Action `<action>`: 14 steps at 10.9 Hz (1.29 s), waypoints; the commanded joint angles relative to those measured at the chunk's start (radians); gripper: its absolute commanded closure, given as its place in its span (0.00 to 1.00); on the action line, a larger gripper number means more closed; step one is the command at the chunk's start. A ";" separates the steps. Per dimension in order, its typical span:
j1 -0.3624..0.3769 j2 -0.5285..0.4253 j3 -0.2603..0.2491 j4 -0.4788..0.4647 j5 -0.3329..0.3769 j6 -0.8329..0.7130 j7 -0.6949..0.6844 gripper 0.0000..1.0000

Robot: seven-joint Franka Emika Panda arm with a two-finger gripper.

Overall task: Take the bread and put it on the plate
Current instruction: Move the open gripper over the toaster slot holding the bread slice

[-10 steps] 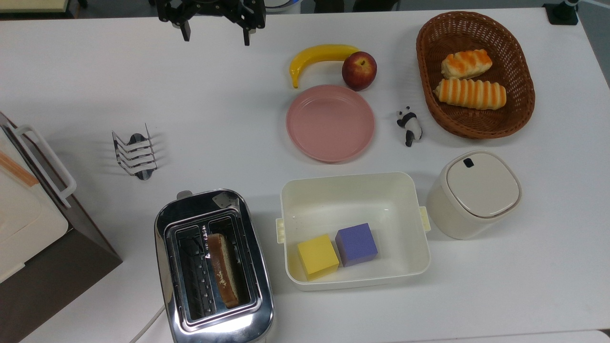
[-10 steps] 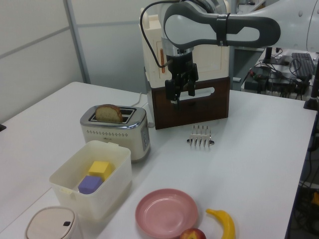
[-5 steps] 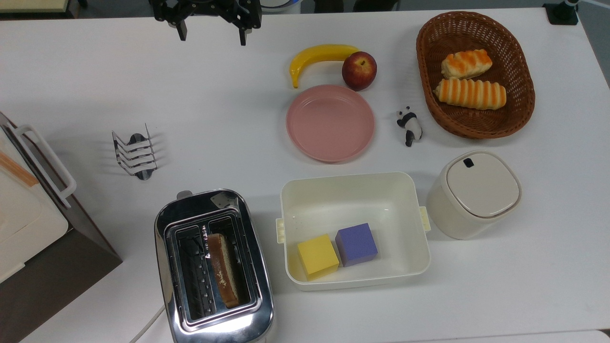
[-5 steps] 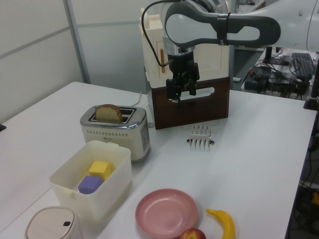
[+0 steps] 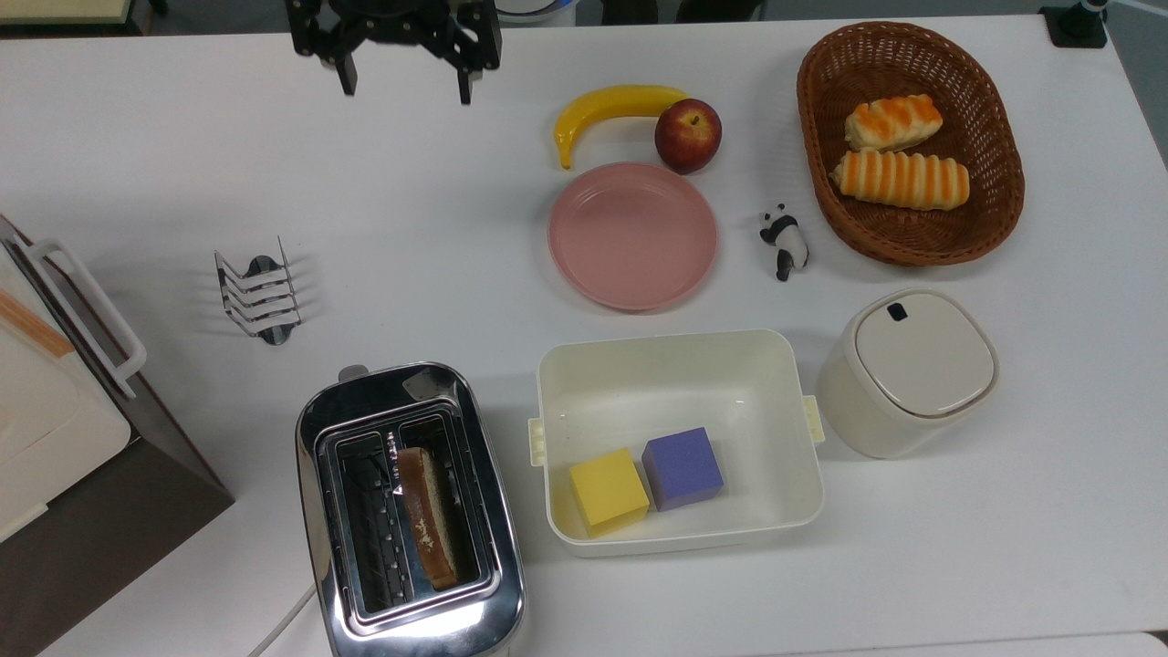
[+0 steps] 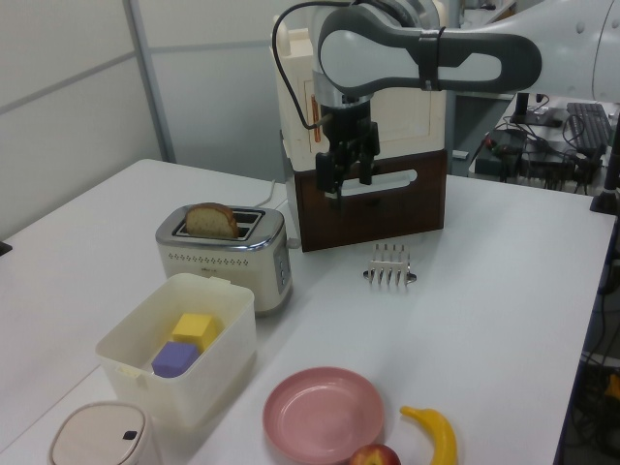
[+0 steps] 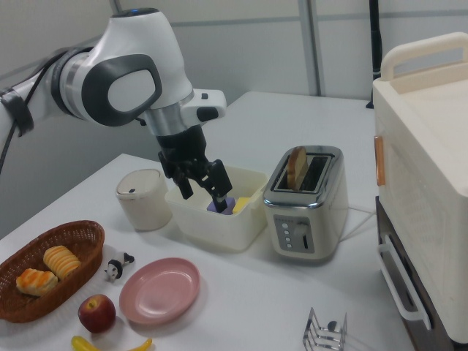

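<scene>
- Upright, the bread (image 5: 425,520) stood on edge in one slot of the chrome toaster (image 5: 411,511), at the lower left of the top view; its rounded top showed above the slot in the left view (image 6: 211,221).
- The plate (image 5: 632,235) lay bare on the white tabletop (image 5: 411,228) near the middle of the top view, well apart from the toaster.
- An apple (image 5: 688,135) sat just beside the plate's upper rim, touching a banana (image 5: 610,109).
- A cream tub (image 5: 677,438) holding two cubes lay just below the plate.
- The gripper (image 5: 406,87) hung at the top view's upper edge, its fingers (image 5: 347,78) spread wide, holding nothing.
</scene>
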 commanded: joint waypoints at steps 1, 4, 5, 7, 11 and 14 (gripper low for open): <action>0.004 0.005 -0.005 -0.026 0.036 0.202 -0.008 0.00; 0.005 0.064 -0.002 -0.025 0.041 0.457 -0.014 0.00; 0.005 0.088 0.000 -0.025 0.039 0.543 -0.015 0.00; 0.005 0.151 0.000 -0.014 0.038 0.719 -0.015 0.00; 0.015 0.309 0.009 0.044 0.035 0.953 -0.011 0.00; 0.027 0.366 0.011 0.044 0.033 1.071 -0.015 0.00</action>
